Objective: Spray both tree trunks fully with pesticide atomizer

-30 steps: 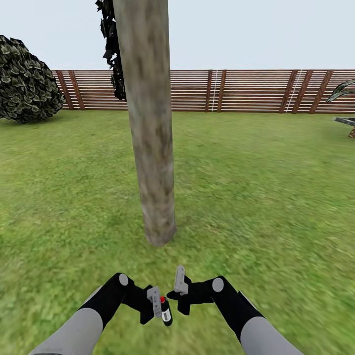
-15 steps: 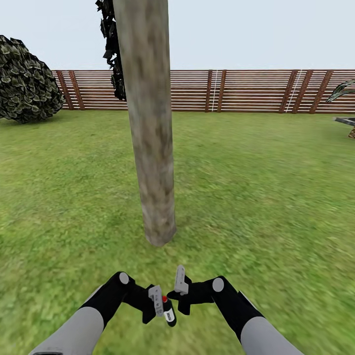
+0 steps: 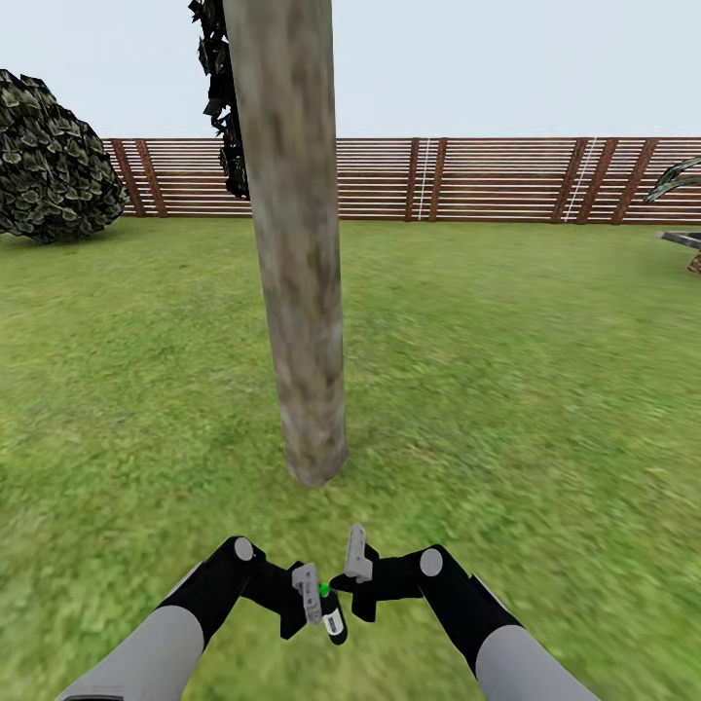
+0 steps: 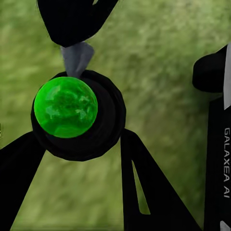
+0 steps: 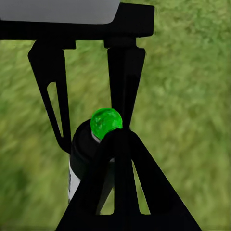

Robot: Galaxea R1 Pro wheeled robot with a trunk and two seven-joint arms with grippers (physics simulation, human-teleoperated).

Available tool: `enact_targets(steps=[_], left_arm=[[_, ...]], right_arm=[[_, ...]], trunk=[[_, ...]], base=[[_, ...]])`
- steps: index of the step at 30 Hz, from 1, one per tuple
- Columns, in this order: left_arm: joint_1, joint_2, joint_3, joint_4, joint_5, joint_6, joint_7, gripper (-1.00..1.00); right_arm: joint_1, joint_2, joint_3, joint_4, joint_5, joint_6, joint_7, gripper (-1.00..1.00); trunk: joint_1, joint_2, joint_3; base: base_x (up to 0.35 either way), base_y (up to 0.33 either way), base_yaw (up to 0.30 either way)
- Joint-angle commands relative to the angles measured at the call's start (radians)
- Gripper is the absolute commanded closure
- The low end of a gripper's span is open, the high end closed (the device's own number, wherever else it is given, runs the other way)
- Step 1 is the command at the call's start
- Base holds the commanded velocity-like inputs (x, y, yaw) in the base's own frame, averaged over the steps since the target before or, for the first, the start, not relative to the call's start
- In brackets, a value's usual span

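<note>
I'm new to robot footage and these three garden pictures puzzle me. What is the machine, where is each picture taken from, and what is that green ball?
This is a simulated wheeled robot with two arms, steered by a person. The wide picture comes from a camera on its head, looking down over both arms at a lawn, a thick pale tree trunk straight ahead and a brown slat fence behind.

The other two pictures come from small cameras near each gripper, looking along its fingers.

The left gripper holds a small dark bottle, the pesticide atomizer. The green ball is the simulator's marker showing that it is switched on, seen from above in the left wrist picture and from the side in the right wrist picture.

The right gripper sits close beside the bottle; whether it touches it, I cannot tell.
</note>
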Motion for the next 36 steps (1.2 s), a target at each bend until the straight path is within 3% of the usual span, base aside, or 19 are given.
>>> enact_targets(steps=[1,7,9,11,20,21,25,31,34,36], left_arm=[[0.000,0.003,0.002,0.000,-0.011,-0.007,-0.002,1.00],[0.004,0.034,-0.002,0.005,-0.030,-0.006,-0.002,1.00],[0.004,0.055,-0.002,0.004,-0.048,-0.005,-0.002,1.00],[0.005,0.092,-0.002,0.003,-0.088,-0.005,-0.002,1.00],[0.011,0.191,-0.002,0.003,-0.146,-0.004,0.000,1.00],[0.012,0.201,-0.002,0.003,-0.153,-0.004,0.000,1.00],[0.012,0.244,-0.002,0.009,-0.166,-0.004,0.004,1.00],[0.012,0.274,0.017,0.008,-0.154,0.001,0.037,1.00],[0.012,0.271,0.074,0.016,-0.138,0.005,0.137,1.00],[0.013,0.264,0.139,0.040,-0.118,0.006,0.235,1.00]], right_arm=[[0.000,0.000,-0.001,-0.001,0.009,-0.006,0.001,1.00],[0.000,0.000,-0.001,0.000,0.009,-0.006,0.002,1.00],[0.000,0.000,-0.001,0.000,0.010,-0.006,0.002,1.00],[0.000,-0.001,-0.002,0.001,0.010,-0.006,0.002,1.00],[0.000,-0.006,-0.004,0.004,0.011,-0.007,0.002,1.00],[0.000,-0.007,-0.004,0.004,0.011,-0.007,0.002,-1.00],[0.000,-0.026,-0.005,0.005,0.008,-0.008,0.001,-1.00],[0.000,-0.047,-0.006,0.008,0.009,-0.008,-0.022,-1.00],[0.003,-0.086,-0.035,0.031,0.006,-0.009,-0.166,-1.00],[0.004,-0.098,-0.098,0.115,0.003,-0.009,-0.299,-1.00]], trunk=[[0.000,0.000,-0.001],[0.000,0.000,-0.001],[0.000,0.000,-0.001],[0.000,0.000,-0.001],[0.000,0.000,-0.001],[0.000,0.000,-0.001],[0.000,0.000,-0.001],[0.000,0.000,-0.001],[0.000,0.000,-0.001],[0.000,0.000,-0.001]], base=[[0.000,0.000,0.000],[0.000,0.000,0.000],[0.000,0.000,0.000],[0.000,0.000,0.000],[0.000,0.000,0.000],[0.000,0.000,0.000],[0.000,0.000,0.000],[0.000,0.000,0.000],[0.000,0.000,0.000],[0.000,0.000,0.000]])
